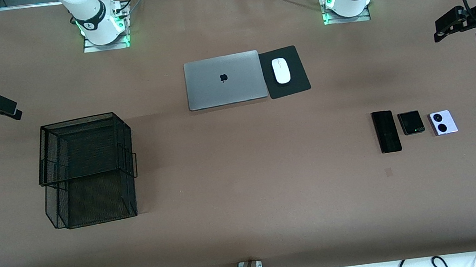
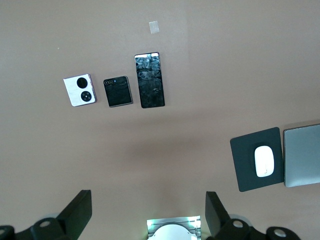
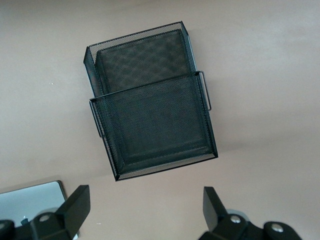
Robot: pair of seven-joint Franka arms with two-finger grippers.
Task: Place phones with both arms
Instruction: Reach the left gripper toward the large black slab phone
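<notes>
Left gripper hangs high over three phones in a row, fingers spread, nothing held. Right gripper, likewise empty & spread, over mesh basket, prob. the drop spot.

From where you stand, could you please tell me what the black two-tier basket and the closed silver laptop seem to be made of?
Black two-tier basket: likely fine wire mesh, matte; the table shows through its walls. Closed silver laptop: probably brushed metal, with a smooth, even, dull grey lid.
</notes>
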